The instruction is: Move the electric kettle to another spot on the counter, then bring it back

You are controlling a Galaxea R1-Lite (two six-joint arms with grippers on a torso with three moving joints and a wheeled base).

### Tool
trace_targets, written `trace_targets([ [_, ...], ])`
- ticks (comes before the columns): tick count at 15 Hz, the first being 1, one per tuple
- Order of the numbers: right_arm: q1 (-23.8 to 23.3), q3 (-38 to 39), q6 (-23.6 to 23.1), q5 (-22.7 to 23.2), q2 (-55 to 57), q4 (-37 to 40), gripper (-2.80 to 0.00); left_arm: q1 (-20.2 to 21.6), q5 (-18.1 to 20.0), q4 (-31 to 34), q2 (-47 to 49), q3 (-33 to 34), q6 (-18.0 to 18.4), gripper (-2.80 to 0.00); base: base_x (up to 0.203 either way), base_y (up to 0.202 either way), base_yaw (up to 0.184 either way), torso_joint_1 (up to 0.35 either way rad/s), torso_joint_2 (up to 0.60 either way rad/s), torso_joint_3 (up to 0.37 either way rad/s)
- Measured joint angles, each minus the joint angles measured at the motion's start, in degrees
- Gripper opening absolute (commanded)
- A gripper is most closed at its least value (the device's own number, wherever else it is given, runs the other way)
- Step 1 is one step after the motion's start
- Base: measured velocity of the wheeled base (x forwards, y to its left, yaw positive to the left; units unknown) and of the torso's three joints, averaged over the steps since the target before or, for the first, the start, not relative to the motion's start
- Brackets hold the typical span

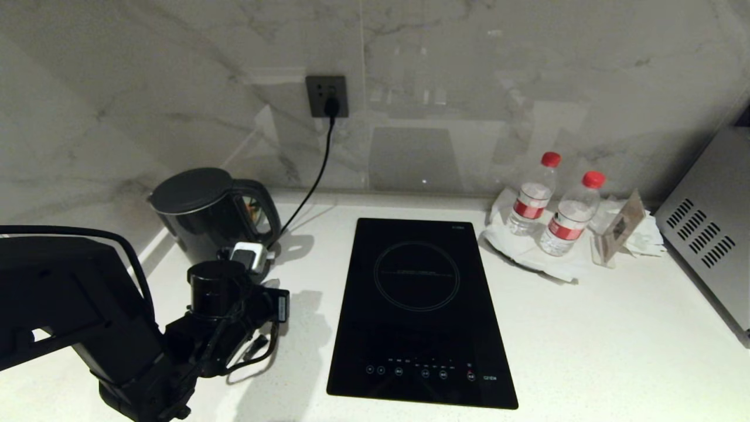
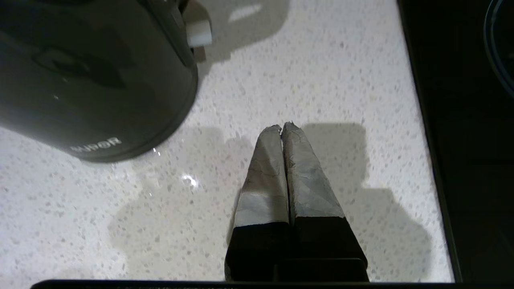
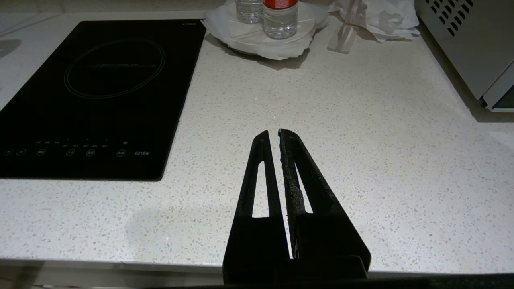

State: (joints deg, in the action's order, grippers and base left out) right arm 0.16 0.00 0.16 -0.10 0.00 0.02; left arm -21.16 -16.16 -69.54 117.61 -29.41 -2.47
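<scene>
Leftmost, the electric kettle (image 1: 202, 214) stands upright at the far left of the counter (image 1: 586, 328), close to the marble wall, and the left gripper (image 2: 282, 127) hangs just near of it with its taped fingers (image 2: 265, 176) pressed together on nothing, apart from the kettle. Further right lie the black induction hob (image 1: 419, 310), then two red-capped water bottles (image 1: 554, 202) on a white plate (image 3: 257, 40) and a steel appliance (image 1: 712, 228); the right gripper (image 3: 272, 136), out over bare counter right of the hob, is likewise closed and empty.

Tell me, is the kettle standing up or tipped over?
Standing up: the electric kettle sits upright on the counter, flat lid on top.
</scene>
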Motion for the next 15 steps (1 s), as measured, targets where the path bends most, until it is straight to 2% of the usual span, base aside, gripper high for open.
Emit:
trace_targets([
  [1, 0.00, 0.00, 0.02, 0.00, 0.00, -0.02, -2.80, -0.47, 0.23, -0.52, 0.13, 0.32, -0.05, -2.80, 0.000, 0.000, 0.000, 0.007, 0.00, -0.027],
  [2, 0.00, 0.00, 0.02, 0.03, 0.00, -0.02, -2.80, -1.69, 0.14, -1.99, 0.31, 0.50, -0.11, 0.00, 0.000, 0.000, 0.000, 0.000, 0.00, 0.000],
  [5, 0.00, 0.00, 0.02, 0.01, 0.00, -0.02, -2.80, -5.47, -3.25, -3.28, 2.20, -1.50, 0.07, 0.00, 0.000, 0.000, 0.000, 0.000, 0.00, 0.000],
  [8, 0.00, 0.00, 0.02, 0.00, 0.00, -0.01, -2.80, -7.31, -3.63, -2.79, 4.60, -5.53, 0.17, 0.00, 0.000, 0.000, 0.000, 0.000, 0.00, 0.000],
  [10, 0.00, 0.00, 0.01, 0.00, 0.00, -0.01, -2.80, -6.85, -3.76, -1.34, 7.03, -10.00, 0.20, 0.00, 0.000, 0.000, 0.000, 0.000, 0.00, 0.000],
  [15, 0.00, 0.00, 0.00, 0.00, 0.00, -0.02, -2.80, -3.71, -3.43, 8.92, 11.90, -21.37, 1.01, 0.00, 0.000, 0.000, 0.000, 0.000, 0.00, 0.000],
])
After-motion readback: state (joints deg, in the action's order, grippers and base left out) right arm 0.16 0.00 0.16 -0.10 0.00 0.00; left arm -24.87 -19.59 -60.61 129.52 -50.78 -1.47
